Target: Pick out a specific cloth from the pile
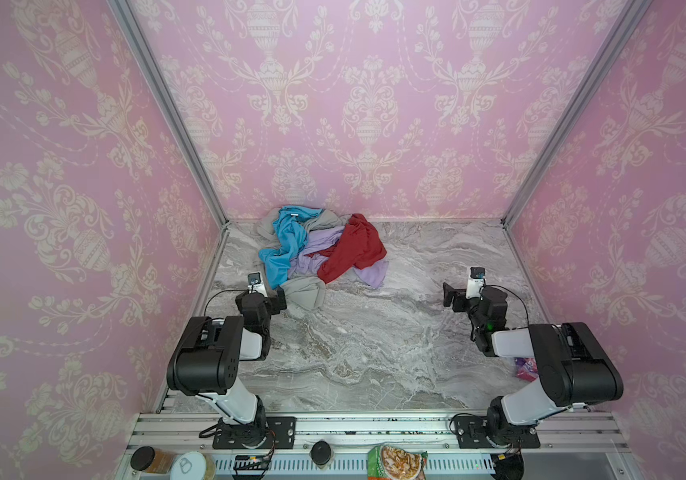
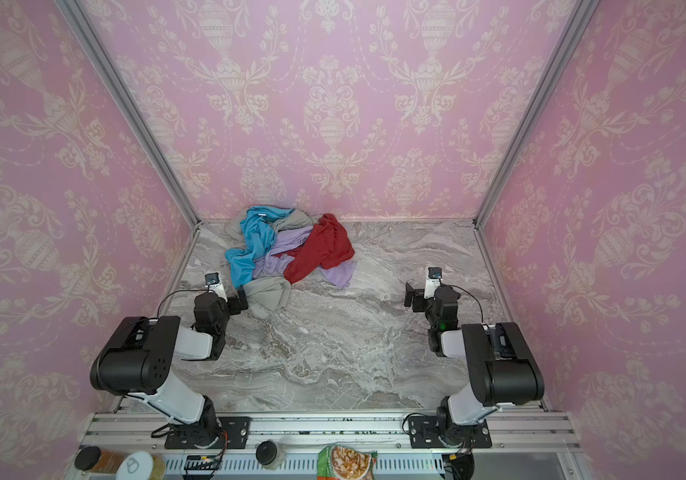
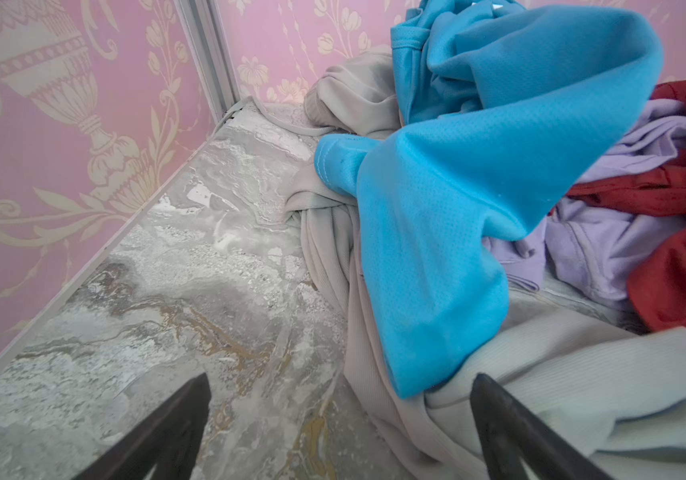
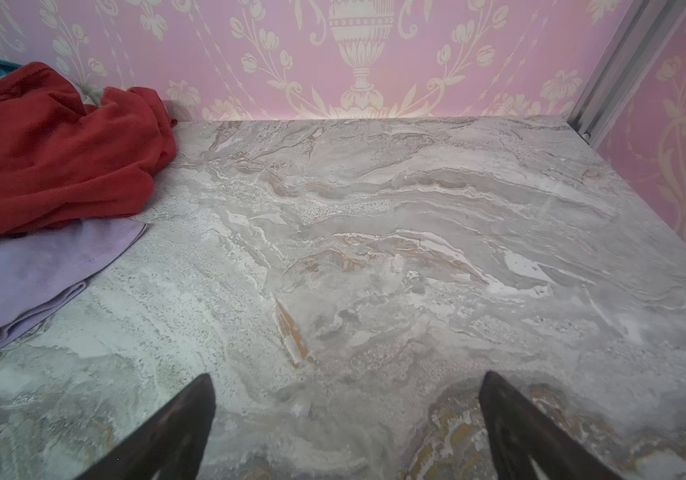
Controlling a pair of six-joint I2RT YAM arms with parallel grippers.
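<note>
The pile [image 1: 320, 249] [image 2: 287, 249] lies at the back left of the marble table, against the wall. The cloth [image 1: 320, 249] [image 2: 343, 272] [image 3: 607, 245] [image 4: 29, 274], pale lavender, sits in its middle, partly under a dark red garment [image 1: 353, 247] [image 4: 50, 158] and beside a turquoise one [image 1: 287, 245] [image 3: 457, 208]. A grey garment [image 1: 303, 291] [image 3: 561, 374] spreads at the near edge. My left gripper [image 1: 279, 301] [image 3: 341, 382] is open at that grey edge, holding nothing. My right gripper [image 1: 451, 295] [image 4: 345, 382] is open over bare table, well right of the pile.
Pink patterned walls [image 1: 83, 208] close in the table on three sides. A pink-purple packet [image 1: 526, 368] lies by the right arm's base. Jars [image 1: 150, 459] and a food packet [image 1: 395, 461] sit below the front rail.
</note>
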